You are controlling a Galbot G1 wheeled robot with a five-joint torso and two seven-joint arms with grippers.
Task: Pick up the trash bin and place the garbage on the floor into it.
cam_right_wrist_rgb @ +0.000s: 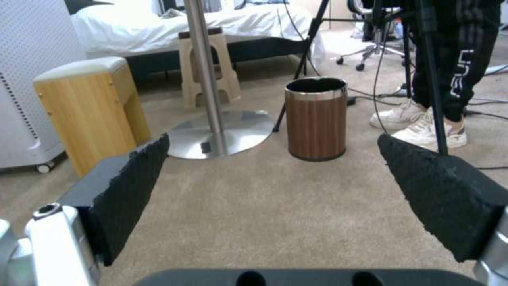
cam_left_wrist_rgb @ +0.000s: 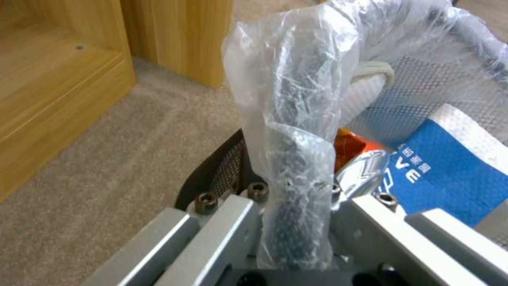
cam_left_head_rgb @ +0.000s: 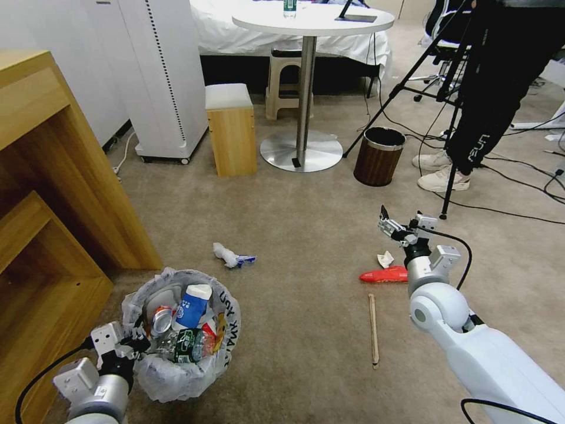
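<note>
The left gripper (cam_left_head_rgb: 138, 344) is clamped on the bag-lined rim of the trash bin (cam_left_head_rgb: 182, 335), which sits on the floor (cam_left_head_rgb: 294, 330) already holding a cup and wrappers. The right gripper (cam_left_head_rgb: 393, 227) hovers with its jaws spread and empty. Just below and behind it lie 3 pieces: a white scrap (cam_left_head_rgb: 385, 259), a red snack bag (cam_left_head_rgb: 384, 275) and a wooden stick (cam_left_head_rgb: 373, 330). It should probably descend squarely over 1 piece, while the left arm keeps the bin level.

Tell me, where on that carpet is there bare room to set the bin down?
The widest bare carpet lies between the crumpled tissue and the round table's base. Another patch sits between the trash bin, held at its rim by the left gripper, and the wooden stick. By the red snack bag, under the open right gripper, it is crowded.
</note>
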